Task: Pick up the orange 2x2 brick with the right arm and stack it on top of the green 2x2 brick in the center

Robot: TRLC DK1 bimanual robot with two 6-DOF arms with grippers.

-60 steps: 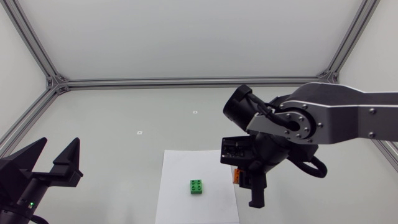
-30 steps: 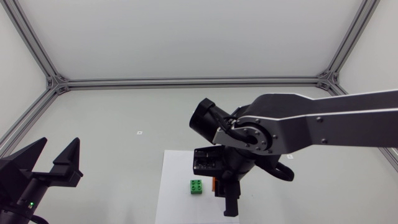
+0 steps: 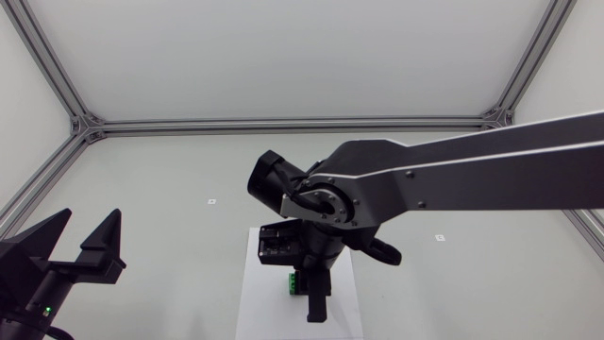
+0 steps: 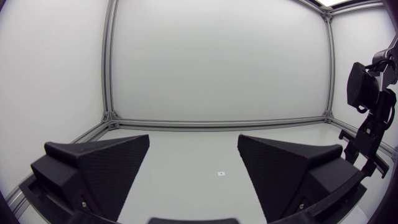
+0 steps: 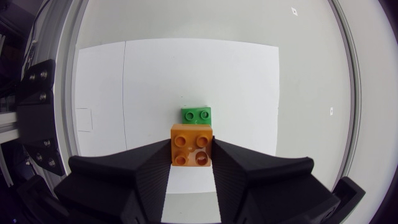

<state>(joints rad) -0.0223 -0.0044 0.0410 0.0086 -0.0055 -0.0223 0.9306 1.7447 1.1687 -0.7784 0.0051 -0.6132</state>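
Orange 2x2 brick (image 5: 191,145) is clamped studs-up between the right jaws, over the white paper sheet (image 5: 149,74). Green 2x2 brick (image 5: 196,114) sits on that sheet just to the left of it. Right arm (image 3: 453,179) reaches across the tabletop (image 3: 170,170). Left jaws are wide open, well off to the side.

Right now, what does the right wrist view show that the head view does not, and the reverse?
Only the right wrist view: the orange brick, studs up, clamped in the right pincer, the green brick close to it. Only the head view: the open left pincer and the right arm, which hides the orange brick. Both: the white sheet and the green brick, though from the head only a sliver of it shows.
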